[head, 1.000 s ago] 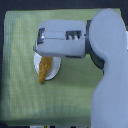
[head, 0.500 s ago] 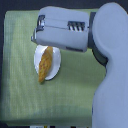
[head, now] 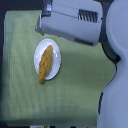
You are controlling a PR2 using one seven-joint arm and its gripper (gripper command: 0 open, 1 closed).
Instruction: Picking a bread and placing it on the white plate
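The bread [head: 46, 63], a golden-orange elongated loaf, lies diagonally on the white plate [head: 56, 50] in the left half of the exterior view. Its lower tip reaches over the plate's lower-left rim. My gripper [head: 43, 23] is at the left end of the big grey arm, above the plate in the image and apart from the bread. Its fingers are too blurred to make out, so whether they are open or shut is unclear. Nothing is seen held in it.
Plate and bread rest on a yellow-green cloth [head: 75, 90] that covers the table. Dark borders run along the cloth's left and bottom edges. My grey arm and forearm [head: 112, 60] fill the top and right of the view.
The gripper has moved up and away from the plate. The bread, earlier partly under the gripper, now lies fully exposed on the plate.
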